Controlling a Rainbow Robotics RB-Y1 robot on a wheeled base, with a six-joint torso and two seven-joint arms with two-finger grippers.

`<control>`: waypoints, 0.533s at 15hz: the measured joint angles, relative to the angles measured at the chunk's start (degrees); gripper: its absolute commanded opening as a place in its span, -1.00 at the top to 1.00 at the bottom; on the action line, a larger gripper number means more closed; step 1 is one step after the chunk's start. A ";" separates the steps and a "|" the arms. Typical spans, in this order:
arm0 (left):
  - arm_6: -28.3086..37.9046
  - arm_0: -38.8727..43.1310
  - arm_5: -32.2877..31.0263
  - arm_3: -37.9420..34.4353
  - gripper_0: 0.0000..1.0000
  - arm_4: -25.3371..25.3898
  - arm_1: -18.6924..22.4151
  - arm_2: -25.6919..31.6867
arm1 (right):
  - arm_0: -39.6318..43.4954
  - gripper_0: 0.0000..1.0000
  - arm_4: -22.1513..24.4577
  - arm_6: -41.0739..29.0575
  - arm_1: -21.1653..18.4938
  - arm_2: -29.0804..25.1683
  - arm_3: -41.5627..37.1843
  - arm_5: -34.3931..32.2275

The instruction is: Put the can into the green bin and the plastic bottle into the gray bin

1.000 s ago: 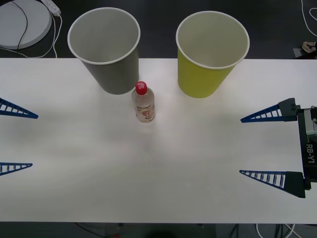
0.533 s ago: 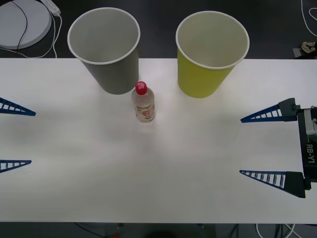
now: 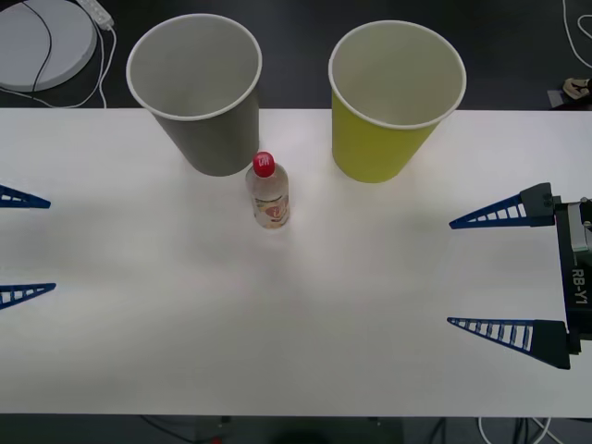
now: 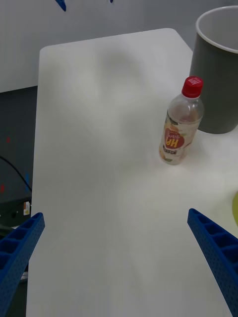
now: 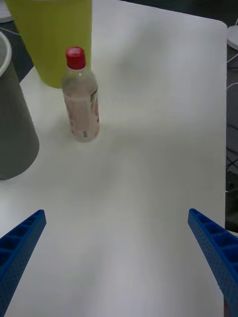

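The plastic bottle (image 3: 267, 192) (image 4: 181, 124) (image 5: 81, 96), clear with a red cap, stands upright on the white table just in front of the gray bin (image 3: 217, 139) (image 4: 215, 84) (image 5: 12, 133). The green bin (image 3: 375, 148) (image 5: 54, 39) stands to the right of the gray one. Both bins look empty inside. The can is out of view. My left gripper (image 3: 51, 245) (image 5: 116, 213) is open at the table's left edge. Over the right side my right gripper (image 3: 450, 273) (image 4: 115, 215) is open too. Both are far from the bottle and hold nothing.
The table (image 3: 296, 351) has broad bare room between the two grippers and in front of the bottle. A round white disc (image 3: 42, 42) with a cable lies on the dark floor beyond the table's back left corner.
My left gripper has drawn back a little toward the left edge. The right gripper, the bottle and both bins have not moved.
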 measured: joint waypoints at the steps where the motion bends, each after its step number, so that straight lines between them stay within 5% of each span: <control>1: 0.03 1.15 2.00 -0.31 -1.00 0.02 -0.54 -0.01 | 0.00 -1.00 0.00 0.00 0.00 0.00 0.00 0.00; 8: -0.81 3.40 7.92 -2.53 -1.00 -4.38 -11.23 -0.10 | 0.00 -1.00 0.00 0.00 0.00 0.00 0.00 0.00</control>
